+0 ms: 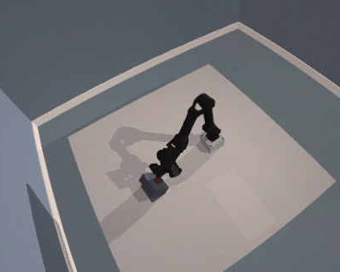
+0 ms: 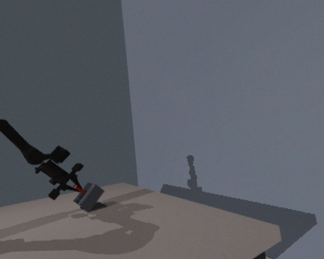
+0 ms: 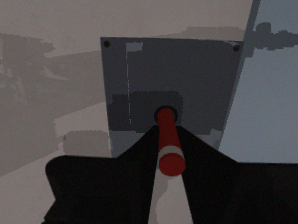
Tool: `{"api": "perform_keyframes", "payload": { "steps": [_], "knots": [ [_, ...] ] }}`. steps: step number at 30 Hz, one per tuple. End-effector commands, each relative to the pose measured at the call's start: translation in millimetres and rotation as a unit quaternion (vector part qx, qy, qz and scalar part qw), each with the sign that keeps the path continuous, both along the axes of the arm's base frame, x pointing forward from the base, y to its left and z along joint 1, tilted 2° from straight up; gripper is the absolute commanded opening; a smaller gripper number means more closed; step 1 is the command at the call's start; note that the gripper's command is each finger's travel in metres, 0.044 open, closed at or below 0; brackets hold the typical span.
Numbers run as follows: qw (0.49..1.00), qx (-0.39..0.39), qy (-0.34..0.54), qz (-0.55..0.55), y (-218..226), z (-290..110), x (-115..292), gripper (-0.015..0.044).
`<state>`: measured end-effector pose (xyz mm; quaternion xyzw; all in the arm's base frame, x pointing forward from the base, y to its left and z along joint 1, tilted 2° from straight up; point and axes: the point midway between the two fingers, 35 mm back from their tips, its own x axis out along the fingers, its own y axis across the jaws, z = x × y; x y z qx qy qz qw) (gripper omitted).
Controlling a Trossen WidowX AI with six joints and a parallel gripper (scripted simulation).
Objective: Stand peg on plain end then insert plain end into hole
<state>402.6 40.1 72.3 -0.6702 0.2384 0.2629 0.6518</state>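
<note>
The red peg has a white band near the end that faces the wrist camera. My gripper is shut on the peg. The peg's plain end sits in the dark hole in the face of the grey sloped panel. The peg points straight at the panel's face. How deep the plain end sits in the hole is hidden.
The panel stands on the light table top. The arm's grey base block stands some way from it, on the gripper's side. A low pale wall rims the floor around the table.
</note>
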Motion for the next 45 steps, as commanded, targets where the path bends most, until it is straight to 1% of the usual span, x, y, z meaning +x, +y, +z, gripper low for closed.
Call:
{"api": "perform_keyframes", "payload": {
  "steps": [1, 24, 40, 41, 45],
  "knots": [
    [1.0, 0.0, 0.0, 0.001, 0.4, -2.0, 2.7, 0.0],
    [1.0, 0.0, 0.0, 0.0, 0.3, -4.7, 6.0, 0.0],
    [1.0, 0.0, 0.0, 0.0, 0.3, -3.3, 4.8, 0.042],
    [1.0, 0.0, 0.0, 0.0, 0.3, -2.5, 4.3, 0.044],
    [1.0, 0.0, 0.0, 0.0, 0.3, 1.0, 1.5, 0.044]
  ]
}}
